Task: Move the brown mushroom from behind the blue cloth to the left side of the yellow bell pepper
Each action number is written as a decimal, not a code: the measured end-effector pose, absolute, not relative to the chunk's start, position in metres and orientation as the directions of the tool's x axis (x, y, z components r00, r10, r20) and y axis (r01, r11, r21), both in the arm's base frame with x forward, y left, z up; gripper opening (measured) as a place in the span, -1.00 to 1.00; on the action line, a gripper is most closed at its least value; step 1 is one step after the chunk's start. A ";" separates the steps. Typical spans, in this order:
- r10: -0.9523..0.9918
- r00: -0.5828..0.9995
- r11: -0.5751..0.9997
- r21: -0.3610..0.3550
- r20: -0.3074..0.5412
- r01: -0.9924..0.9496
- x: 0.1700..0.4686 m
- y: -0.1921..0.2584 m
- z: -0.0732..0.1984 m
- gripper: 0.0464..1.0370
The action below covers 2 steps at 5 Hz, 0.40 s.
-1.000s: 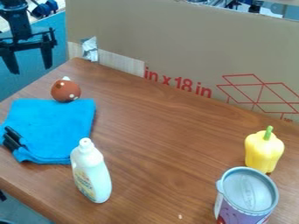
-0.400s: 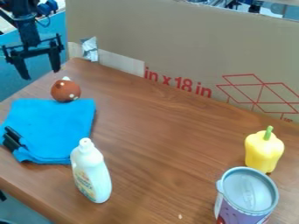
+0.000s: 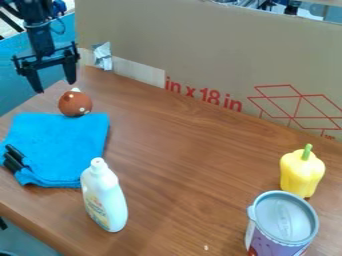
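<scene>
The black gripper point(image 3: 55, 88) hangs at the upper left, over the table's back left edge, open with nothing between its fingers. Nearest to it, a little below and to the right, is a reddish-brown ball point(image 3: 75, 103) with white spots. The ball sits at the back edge of a folded blue cloth point(image 3: 60, 145). A black object point(image 3: 13, 159) lies on the cloth's left side. In front of the cloth stands a white bottle point(image 3: 105, 197).
A yellow bell pepper point(image 3: 302, 172) with a green stem stands at the right, behind a lidded can point(image 3: 282, 225). A cardboard panel point(image 3: 200, 50) walls off the back of the wooden table point(image 3: 180, 165). Crumpled silver tape point(image 3: 103, 56) sticks to the panel's left end.
The gripper has moved right and down in the view, closer to the ball, and has stayed open. The objects on the table have not moved.
</scene>
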<state>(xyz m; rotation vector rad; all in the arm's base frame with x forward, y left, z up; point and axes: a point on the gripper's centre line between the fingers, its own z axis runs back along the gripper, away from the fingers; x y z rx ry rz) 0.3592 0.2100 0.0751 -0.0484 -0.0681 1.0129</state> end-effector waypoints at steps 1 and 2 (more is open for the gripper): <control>0.849 0.527 0.528 -0.095 0.044 -0.844 0.374 0.203 0.073 0.93; 0.845 0.534 0.535 -0.093 0.032 -0.840 0.385 0.192 0.065 0.93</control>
